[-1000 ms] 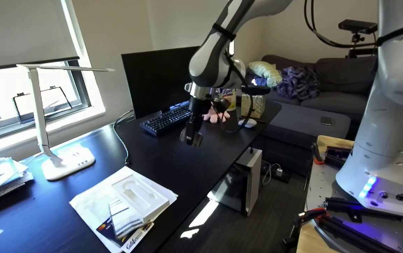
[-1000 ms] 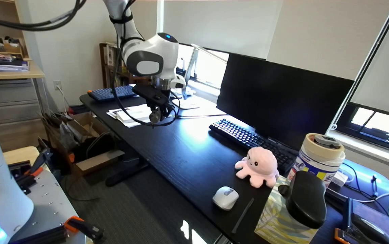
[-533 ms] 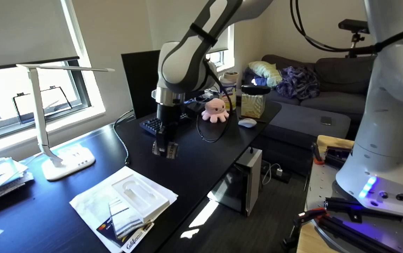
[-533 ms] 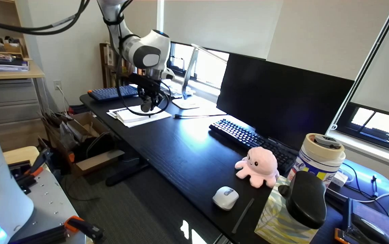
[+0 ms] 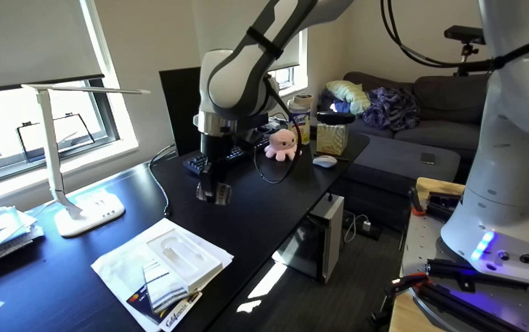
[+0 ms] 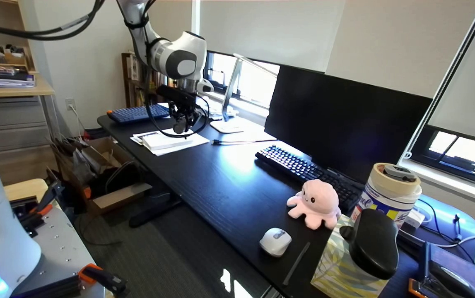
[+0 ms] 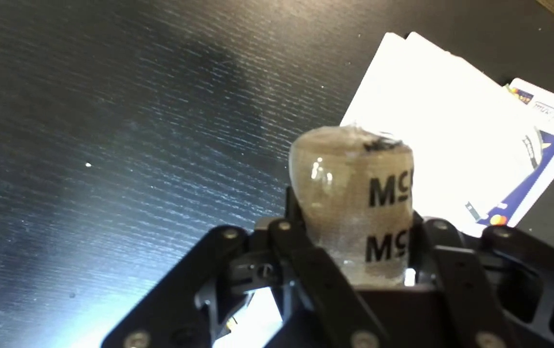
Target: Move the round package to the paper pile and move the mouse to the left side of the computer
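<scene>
My gripper [image 5: 212, 190] is shut on the round package [image 5: 223, 194], a rounded, clear-wrapped roll with dark "Mc" letters. The wrist view shows the package [image 7: 344, 208] between both fingers [image 7: 292, 205]. I hold it above the desk, apart from the paper pile [image 5: 119, 267]. In the wrist view, the pile [image 7: 426, 130] lies beyond the package to the right. The white mouse [image 6: 276, 242] lies near the desk's front edge, by the pink plush. The computer's black monitor [image 6: 341, 124] stands at the back, with its keyboard [image 6: 287, 162] before it. My arm partly hides the monitor in an exterior view [image 5: 179, 106].
A white open box [image 5: 190, 258] and cards lie on the paper pile. A white desk lamp [image 5: 89, 212] and a cable [image 5: 160, 184] stand behind it. The pink plush [image 6: 318, 203], a wipes tub [image 6: 386, 198] and a tissue box [image 6: 336, 265] stand near the mouse.
My gripper has carried the round package away from the keyboard and plush, toward the paper pile. In the last half second it has risen slightly. The mouse has not moved.
</scene>
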Controlling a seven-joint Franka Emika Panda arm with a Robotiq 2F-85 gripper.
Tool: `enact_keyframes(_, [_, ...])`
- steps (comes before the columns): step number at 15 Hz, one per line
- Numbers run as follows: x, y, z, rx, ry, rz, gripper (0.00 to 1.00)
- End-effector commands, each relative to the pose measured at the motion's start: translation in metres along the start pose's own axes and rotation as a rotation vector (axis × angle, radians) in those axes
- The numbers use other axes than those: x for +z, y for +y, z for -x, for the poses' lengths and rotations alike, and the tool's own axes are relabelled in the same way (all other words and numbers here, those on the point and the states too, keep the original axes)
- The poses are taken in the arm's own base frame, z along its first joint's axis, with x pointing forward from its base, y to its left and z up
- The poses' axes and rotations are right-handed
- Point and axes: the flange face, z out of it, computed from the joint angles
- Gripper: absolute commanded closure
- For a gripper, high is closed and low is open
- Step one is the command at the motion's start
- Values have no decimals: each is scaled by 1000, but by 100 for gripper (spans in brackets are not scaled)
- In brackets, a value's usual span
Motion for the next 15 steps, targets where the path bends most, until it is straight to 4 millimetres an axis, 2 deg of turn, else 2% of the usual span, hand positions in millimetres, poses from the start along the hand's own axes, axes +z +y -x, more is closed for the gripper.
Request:
enact_keyframes(1, [-15, -44, -13, 63, -80, 88, 83])
enact_keyframes(3, [-23, -87, -27, 75, -115, 170, 83])
enact_keyframes(6, [-37, -163, -47, 90, -151, 268, 83])
enact_keyframes(7, [-36, -187, -53, 95, -167, 291, 83])
enact_keyframes(9, [-28, -222, -65, 94, -172, 268, 83])
enact_keyframes(11, [-3, -245, -83, 95, -136, 224, 83])
enact_keyframes(15, [45, -248, -106, 122, -64, 185, 83])
